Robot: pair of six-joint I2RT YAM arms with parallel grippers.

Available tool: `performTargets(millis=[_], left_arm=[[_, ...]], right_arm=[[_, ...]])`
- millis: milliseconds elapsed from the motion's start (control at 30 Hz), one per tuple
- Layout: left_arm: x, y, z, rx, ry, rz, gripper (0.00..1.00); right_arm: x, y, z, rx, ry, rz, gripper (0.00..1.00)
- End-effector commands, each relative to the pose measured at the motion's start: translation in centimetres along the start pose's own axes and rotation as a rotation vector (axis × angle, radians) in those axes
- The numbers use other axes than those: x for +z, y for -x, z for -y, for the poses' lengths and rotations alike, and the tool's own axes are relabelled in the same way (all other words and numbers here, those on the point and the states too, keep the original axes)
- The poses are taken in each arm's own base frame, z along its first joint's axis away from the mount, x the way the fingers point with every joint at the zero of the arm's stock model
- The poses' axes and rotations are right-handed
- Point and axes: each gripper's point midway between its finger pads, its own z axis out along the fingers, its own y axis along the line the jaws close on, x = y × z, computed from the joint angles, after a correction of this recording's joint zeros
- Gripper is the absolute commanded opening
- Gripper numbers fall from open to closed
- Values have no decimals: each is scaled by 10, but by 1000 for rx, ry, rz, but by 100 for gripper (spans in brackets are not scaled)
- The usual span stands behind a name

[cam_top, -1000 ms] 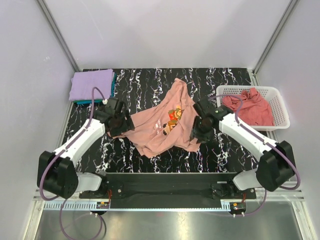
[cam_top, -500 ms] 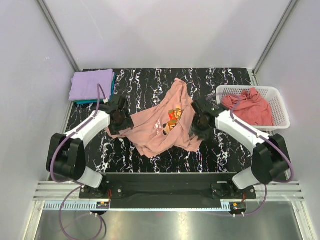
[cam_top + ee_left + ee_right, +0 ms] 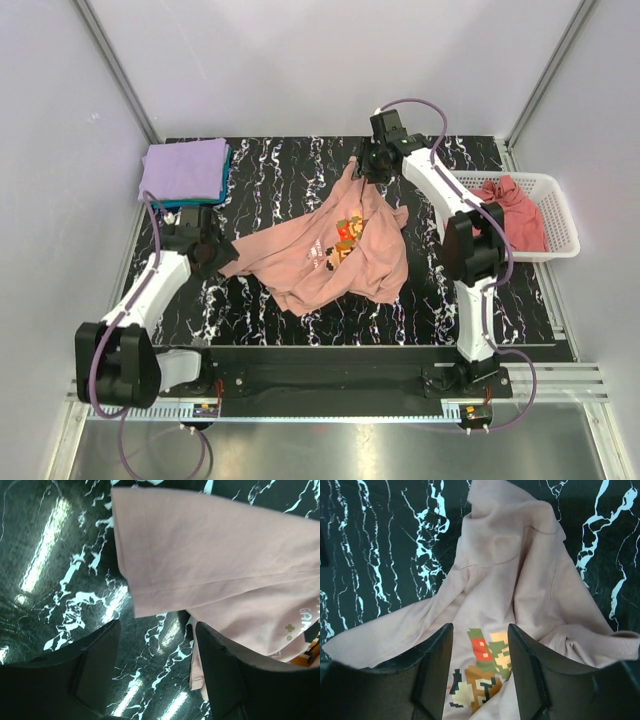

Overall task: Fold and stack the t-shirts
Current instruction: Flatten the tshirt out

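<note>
Whereas only the top view shows the folded lavender t-shirt (image 3: 183,168) at upper left, the wrist views give the jaws. Left gripper (image 3: 157,640): spread, holding nothing, salmon-pink t-shirt (image 3: 215,555) sleeve just above it in frame. Right gripper (image 3: 480,636): spread, hovering over that shirt's print, lower centre.

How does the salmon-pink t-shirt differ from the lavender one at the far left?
The salmon-pink t-shirt lies unfolded and rumpled; the lavender t-shirt is folded neatly. The salmon-pink one bears a cartoon print; the lavender one looks plain. The salmon-pink one lies on the bare table; the lavender one rests on a teal t-shirt. Neither is in the basket.
</note>
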Motion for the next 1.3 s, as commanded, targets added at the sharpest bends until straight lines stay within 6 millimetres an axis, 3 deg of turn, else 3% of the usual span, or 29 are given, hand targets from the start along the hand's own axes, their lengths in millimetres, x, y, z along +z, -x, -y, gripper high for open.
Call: performTargets(millis=[0, 100, 233, 367, 467, 500, 567, 600, 667, 767, 900, 1100, 1267], left_arm=[[0, 3, 3, -59, -45, 58, 66], [6, -3, -5, -77, -36, 74, 65], [22, -2, 0, -78, -50, 62, 64], [35, 0, 6, -70, -50, 44, 62], [40, 6, 11, -58, -51, 45, 48], [41, 6, 12, -56, -50, 38, 37], [41, 7, 17, -52, -59, 23, 24], [42, 6, 18, -48, -58, 10, 10], [42, 7, 19, -46, -57, 7, 0], [33, 18, 22, -43, -47, 21, 0], [9, 49, 26, -34, -19, 117, 0], [0, 58, 23, -12, 30, 100, 0], [-4, 60, 22, -18, 31, 109, 0]], right_arm=[[-3, 15, -9, -49, 43, 11, 55], [3, 16, -8, -62, 42, 7, 54], [11, 19, -4, -92, 30, 12, 54], [13, 35, 10, -95, 8, 43, 59], [15, 51, 21, -91, 23, 75, 69], [17, 54, 23, -96, 34, 76, 72], [25, 59, 28, -107, 69, 64, 77], [28, 56, 32, -109, 79, 39, 78], [37, 57, 31, -117, 110, 27, 79], [44, 63, 24, -156, 171, 45, 80], [50, 74, 14, -177, 255, 78, 80], [60, 75, -9, -164, 416, 71, 80], [70, 57, -16, -111, 487, 3, 78]])
